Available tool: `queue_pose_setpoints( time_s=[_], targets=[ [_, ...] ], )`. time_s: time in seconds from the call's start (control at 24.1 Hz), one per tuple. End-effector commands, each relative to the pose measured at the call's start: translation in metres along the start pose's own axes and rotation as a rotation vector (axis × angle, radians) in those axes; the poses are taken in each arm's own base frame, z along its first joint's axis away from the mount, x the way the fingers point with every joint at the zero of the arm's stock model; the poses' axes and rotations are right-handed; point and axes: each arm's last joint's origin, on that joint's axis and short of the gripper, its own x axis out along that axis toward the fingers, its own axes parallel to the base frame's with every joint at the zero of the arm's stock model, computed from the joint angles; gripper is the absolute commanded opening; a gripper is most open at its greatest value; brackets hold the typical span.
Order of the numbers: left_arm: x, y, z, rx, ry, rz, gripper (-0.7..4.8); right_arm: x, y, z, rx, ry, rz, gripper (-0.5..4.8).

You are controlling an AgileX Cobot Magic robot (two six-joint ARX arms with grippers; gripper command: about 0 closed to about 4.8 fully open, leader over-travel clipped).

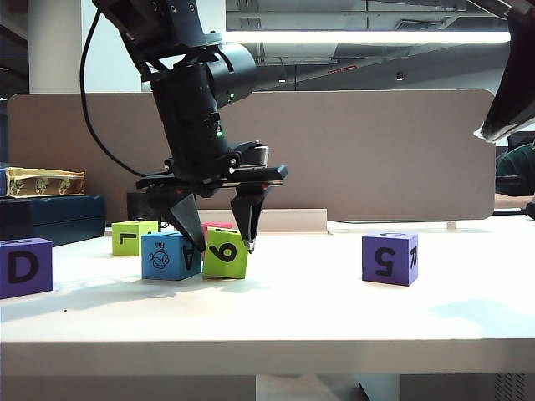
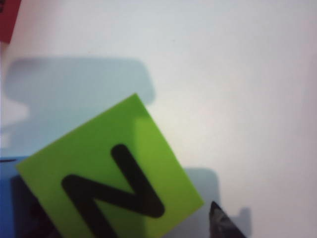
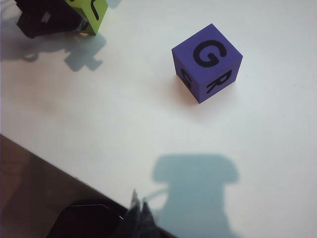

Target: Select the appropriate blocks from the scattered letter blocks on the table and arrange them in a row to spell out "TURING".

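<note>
Letter blocks sit scattered on the white worktop (image 1: 334, 309), no row formed yet. Landmark: the lime block showing 9 (image 1: 226, 252).

Largest first: the grey-brown divider panel (image 1: 376, 150) runs behind everything. Left arm comes down over the lime 9 block, left end effector (image 1: 219, 225) open, one finger down between it and the blue block, the other at its far side. Can't tell if either finger touches. Right end effector (image 3: 138, 210) is closed and empty, parked high and well off to the right of the lime 9 block, also to the right of a purple block.

Blocks:
- blue block (image 1: 170, 256) touching the lime 9 block on its left
- second lime block (image 1: 134, 238) behind and left
- red block (image 1: 216, 225) just behind, mostly hidden
- purple D block (image 1: 23, 267) well apart to the left
- purple 5 block (image 1: 389, 257) well apart to the right

Risks:
- Blue block is jammed against the target; the inner finger could wedge, shove it, or grab both on closing.
- Lime block sits skewed to the fingers in the wrist view, so a close could twist it or squirt it out.

Readable:
- lime 9 block: 9 on front, N (image 2: 114, 191) on top
- blue: fish drawing, "Fish", A
- second lime: L
- right purple: 5 front, R side, G (image 3: 209, 53) on top
</note>
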Motion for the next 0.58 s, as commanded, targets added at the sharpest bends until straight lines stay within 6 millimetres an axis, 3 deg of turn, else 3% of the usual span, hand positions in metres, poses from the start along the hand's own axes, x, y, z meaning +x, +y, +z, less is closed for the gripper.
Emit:
queue_pose_setpoints(
  time_s=[0.04, 0.58],
  targets=[
    [-0.016, 0.000, 0.012, 0.025, -0.033, 0.063, 3.41, -0.002, 0.000, 0.002, -0.006, -0.016, 0.001, -0.01],
    [-0.031, 0.000, 0.026, 0.043, -0.081, 0.084, 3.41, -0.002, 0.000, 0.002, -0.006, -0.017, 0.000, -0.01]
  ],
)
